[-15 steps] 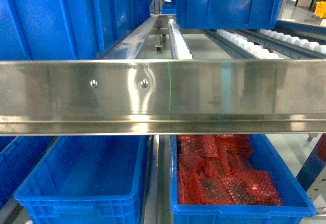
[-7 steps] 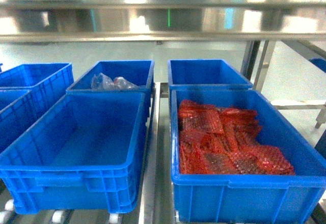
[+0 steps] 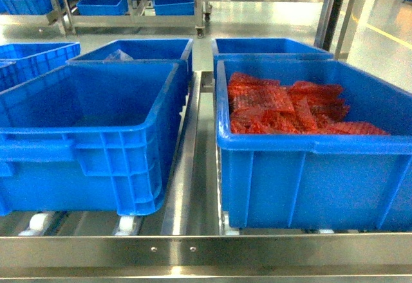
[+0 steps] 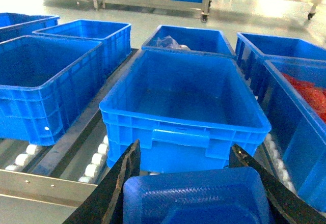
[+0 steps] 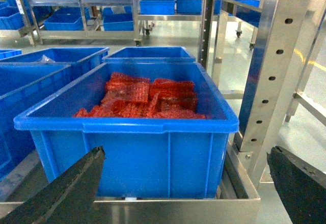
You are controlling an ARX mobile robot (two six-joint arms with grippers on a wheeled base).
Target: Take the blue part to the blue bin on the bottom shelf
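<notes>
The blue part [image 4: 196, 196] sits pinched between the fingers of the left gripper [image 4: 196, 203], held low and just in front of the empty blue bin [image 4: 186, 99] on the bottom shelf [image 3: 206, 252]. That bin is my landmark: its near wall faces the part, with the shelf's steel front rail and white rollers [image 4: 94, 163] just below it. To its right, across a gap with a steel rail, stands a bin of red bubble-wrap packets [image 3: 290, 106]; behind it a bin holding a clear bag [image 4: 170, 43]; to its left more empty bins [image 4: 48, 74]. The right gripper [image 5: 188, 183] hangs spread wide and empty before the red-packet bin. The risk, as I judge it: the part sits lower than the bin's rim, so a straight push forward could knock the wall and roll the bin back on its rollers.
</notes>
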